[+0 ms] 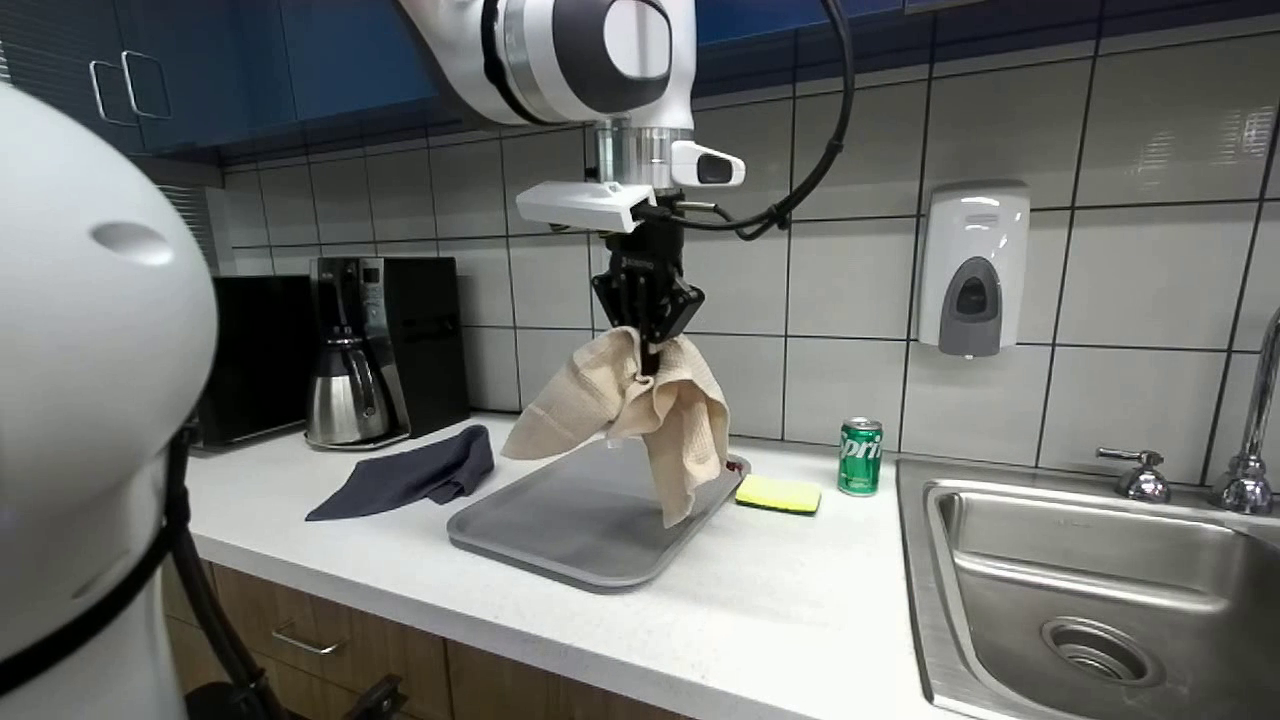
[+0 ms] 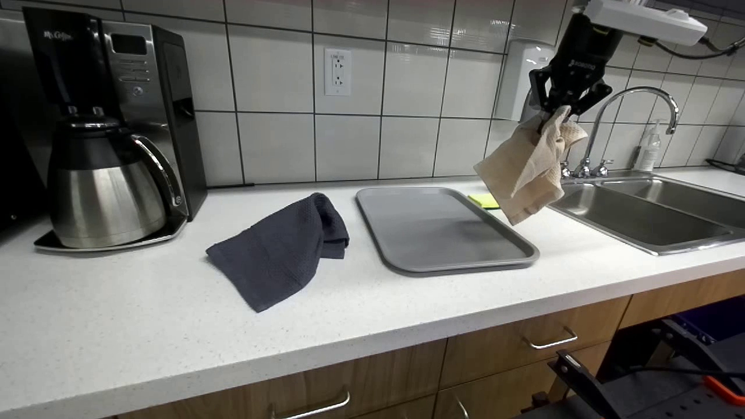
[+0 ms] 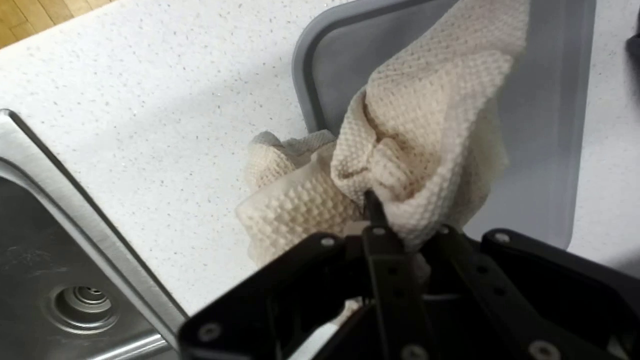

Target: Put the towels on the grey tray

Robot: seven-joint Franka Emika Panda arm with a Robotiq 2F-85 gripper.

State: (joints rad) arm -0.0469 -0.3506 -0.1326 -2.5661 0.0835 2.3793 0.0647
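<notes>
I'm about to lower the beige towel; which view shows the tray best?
An exterior view: the tray shows whole there, nothing in front of it. Elsewhere, in an exterior view, the beige towel hides part of it; the wrist view crops it, with that towel blocking more.

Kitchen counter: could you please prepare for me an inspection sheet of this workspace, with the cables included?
Surface: speckled white counter.
Job's things: cream towel hangs raised; dark towel lies partly folded on the counter, beside the grey tray.
Clutter: yellow sponge, green can, coffee maker.
Jaws: closed on the cream towel.
Cables: black cable loops beside the arm, above the counter.
Surroundings: tiled wall with soap dispenser; steel sink.
</notes>
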